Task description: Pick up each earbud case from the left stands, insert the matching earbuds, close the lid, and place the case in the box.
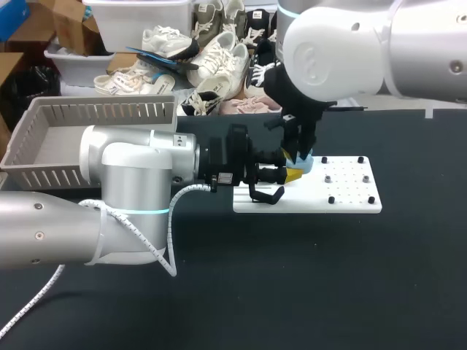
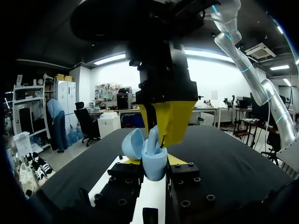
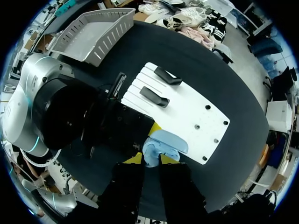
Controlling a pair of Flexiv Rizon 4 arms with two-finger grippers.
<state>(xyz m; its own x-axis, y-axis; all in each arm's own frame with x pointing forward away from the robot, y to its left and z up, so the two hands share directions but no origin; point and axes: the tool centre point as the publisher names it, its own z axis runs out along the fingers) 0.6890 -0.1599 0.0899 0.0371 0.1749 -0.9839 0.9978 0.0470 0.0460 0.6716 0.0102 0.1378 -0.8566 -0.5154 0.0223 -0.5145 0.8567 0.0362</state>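
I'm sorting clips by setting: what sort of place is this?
Probably a robot test bench, perhaps in a lab: the left arm and right arm meet over a white plate with black stands on a black table, near a grey box.

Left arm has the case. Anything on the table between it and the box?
Only the two black stands on the white board lie on that side of the light blue case. Beyond them the left arm hides part of the table toward the grey box.
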